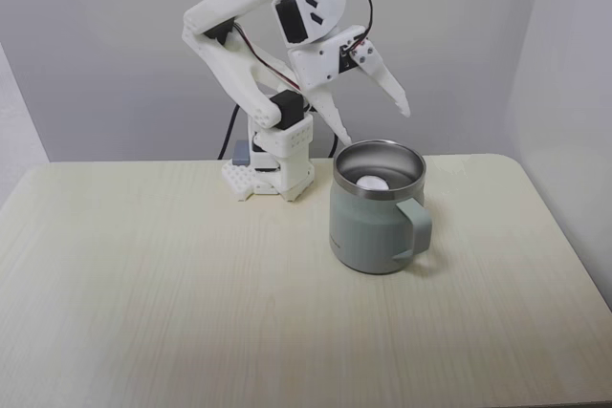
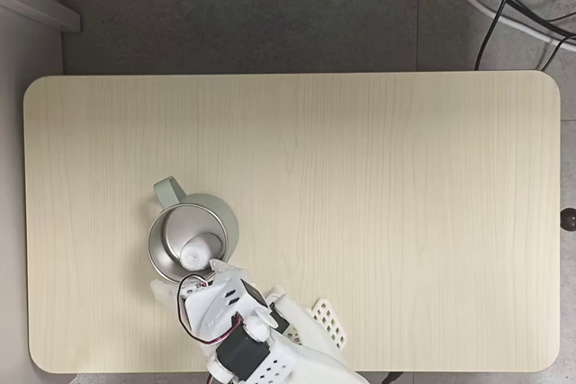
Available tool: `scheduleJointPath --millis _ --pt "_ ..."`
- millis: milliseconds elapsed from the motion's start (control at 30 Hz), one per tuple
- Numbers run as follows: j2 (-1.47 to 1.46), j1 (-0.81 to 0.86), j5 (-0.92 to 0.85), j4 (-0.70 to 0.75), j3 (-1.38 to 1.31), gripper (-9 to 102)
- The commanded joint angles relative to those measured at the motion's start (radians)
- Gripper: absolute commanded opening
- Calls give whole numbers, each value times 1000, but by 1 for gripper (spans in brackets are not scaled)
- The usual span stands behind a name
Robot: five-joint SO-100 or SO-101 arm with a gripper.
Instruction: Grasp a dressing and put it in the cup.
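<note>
The dressing (image 1: 371, 181) is lying inside the cup (image 1: 368, 236), so the placing step appears, as a judgement, to be complete. What seems to be left is only for the arm to be moving clear of the cup.

Table (image 1: 191, 284): The pale wood top is carrying the cup and the arm's base. In both fixed views the surface around the cup is bare wood.

Arm (image 1: 249, 64): The white arm is folding up over its base at the back of the table in a fixed view, with the wrist tilting down toward the cup.

Cup: The sage-green mug is standing upright, with the handle on the right side in a fixed view. In a fixed view from above (image 2: 225, 222) the steel interior is showing, and the white roll (image 2: 200, 249) is sitting on the bottom, toward the side nearest the arm.

Gripper (image 1: 375, 123): The two fingers are spreading well apart and are holding nothing. One fingertip is hanging just above the rear rim of the cup; the other is pointing out to the right in that view. From above (image 2: 184, 278) the fingertips are partly hidden by the wrist, so their exact spread is probably wide but is not fully readable there.

Dressing relative to gripper: The roll is lying below the fingertips, apart from them, down inside the cup wall.
</note>
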Motion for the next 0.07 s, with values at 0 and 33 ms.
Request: scheduleJointPath --millis 0,33 --pt "17 5 -8 5 34 31" --pt "20 2 -6 6 34 31"
